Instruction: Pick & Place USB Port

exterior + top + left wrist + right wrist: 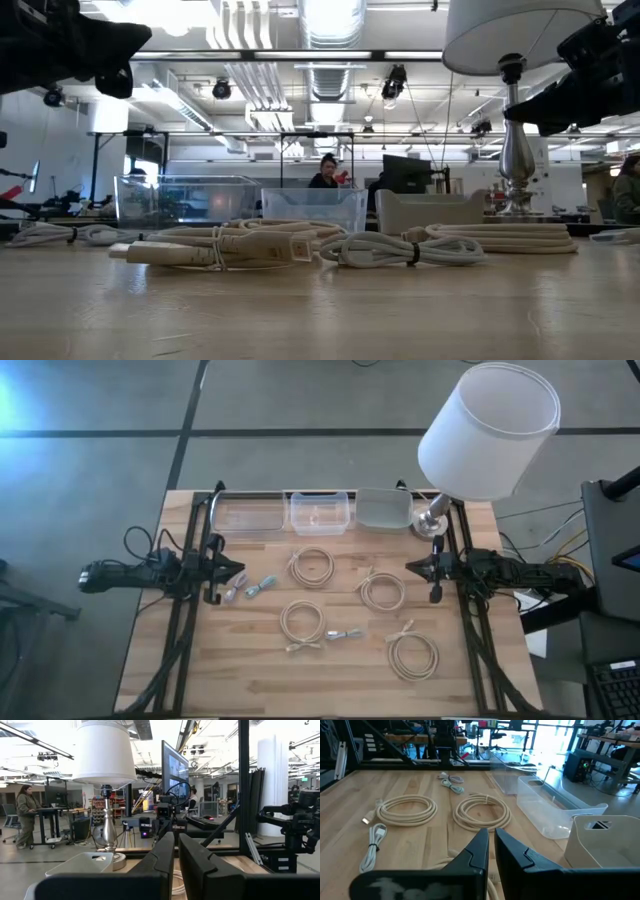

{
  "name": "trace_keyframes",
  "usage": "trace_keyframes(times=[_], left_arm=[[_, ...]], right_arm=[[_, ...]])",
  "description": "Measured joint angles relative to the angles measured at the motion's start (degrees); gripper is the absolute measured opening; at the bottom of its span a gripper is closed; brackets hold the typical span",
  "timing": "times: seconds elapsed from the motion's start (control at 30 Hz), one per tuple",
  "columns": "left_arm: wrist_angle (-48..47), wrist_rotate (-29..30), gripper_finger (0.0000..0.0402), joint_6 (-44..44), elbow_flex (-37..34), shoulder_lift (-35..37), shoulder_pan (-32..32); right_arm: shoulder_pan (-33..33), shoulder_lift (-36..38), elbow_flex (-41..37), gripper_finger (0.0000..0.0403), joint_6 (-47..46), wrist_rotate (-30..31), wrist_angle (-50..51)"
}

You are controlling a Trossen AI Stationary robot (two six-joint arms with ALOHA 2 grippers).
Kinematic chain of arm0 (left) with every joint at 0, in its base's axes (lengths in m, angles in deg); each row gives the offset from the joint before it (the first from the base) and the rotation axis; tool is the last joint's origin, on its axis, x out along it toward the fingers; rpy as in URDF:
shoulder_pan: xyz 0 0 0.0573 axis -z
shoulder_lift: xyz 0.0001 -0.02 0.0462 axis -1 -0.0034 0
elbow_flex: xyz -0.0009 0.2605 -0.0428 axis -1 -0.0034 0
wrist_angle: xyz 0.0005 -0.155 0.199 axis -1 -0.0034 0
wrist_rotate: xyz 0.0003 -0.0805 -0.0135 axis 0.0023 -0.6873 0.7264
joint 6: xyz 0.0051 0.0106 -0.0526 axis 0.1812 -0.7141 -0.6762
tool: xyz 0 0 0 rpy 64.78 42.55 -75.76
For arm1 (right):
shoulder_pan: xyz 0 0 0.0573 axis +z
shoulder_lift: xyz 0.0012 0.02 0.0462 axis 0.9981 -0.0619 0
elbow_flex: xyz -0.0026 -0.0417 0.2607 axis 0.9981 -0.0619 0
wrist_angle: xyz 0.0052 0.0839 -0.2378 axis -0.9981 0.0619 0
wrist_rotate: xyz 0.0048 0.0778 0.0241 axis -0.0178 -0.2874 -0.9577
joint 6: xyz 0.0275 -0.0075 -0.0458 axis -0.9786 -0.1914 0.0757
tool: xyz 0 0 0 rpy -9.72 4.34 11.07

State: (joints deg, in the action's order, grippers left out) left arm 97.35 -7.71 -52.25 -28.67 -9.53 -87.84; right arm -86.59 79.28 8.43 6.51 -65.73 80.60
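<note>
I'm running this rig in what looks like a big open-plan robotics lab or workshop: bare ceiling ducts and pipes run overhead with strip lights, and the floor around my wooden table is plain grey concrete. Past the table I see a large monitor on a stand, black metal frames, desks crowded with gear and trailing cables, and a person standing at a workstation well off in the room. A table lamp with a white shade stands at one corner of my bench, beside a row of plastic bins.
</note>
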Motion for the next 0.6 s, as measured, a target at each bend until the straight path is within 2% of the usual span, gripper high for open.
trace_keyframes(times=[0.2, 0.6], left_arm=[[-0.11, 0.0, 0.003, -5.01, 0.0, -0.01, 0.01], [-0.07, -0.2, 0.0026, -5.03, 0.48, -0.01, 0.01]], right_arm=[[0.0, 0.01, 0.01, 0.0029, 0.0, 0.0, 0.0], [0.0, 0.0, 0.01, 0.0029, 0.0, 0.0, 0.01]])
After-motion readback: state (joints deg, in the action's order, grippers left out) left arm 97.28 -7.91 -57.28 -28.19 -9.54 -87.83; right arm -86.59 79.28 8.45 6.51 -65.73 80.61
